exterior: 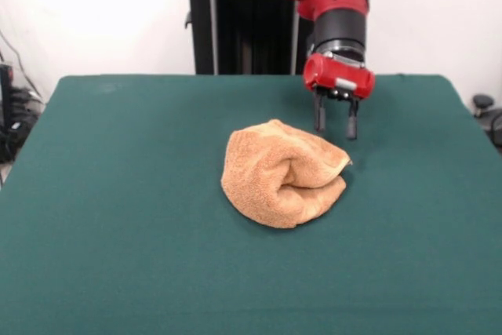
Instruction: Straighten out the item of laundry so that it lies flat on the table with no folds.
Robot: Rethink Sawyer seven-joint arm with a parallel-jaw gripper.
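The item of laundry, a light orange-tan terry towel, lies bunched and folded over itself near the middle of the dark green table. Its right side rolls into a thick fold with a pointed corner sticking out to the right. My gripper hangs from the red arm just above and behind that right corner. It is open, its two dark fingers point straight down with a gap between them, and nothing is held. The fingertips stay clear of the cloth.
The robot's black pedestal stands behind the table's far edge. Dark equipment sits off the table at the left and a small dark object at the right edge.
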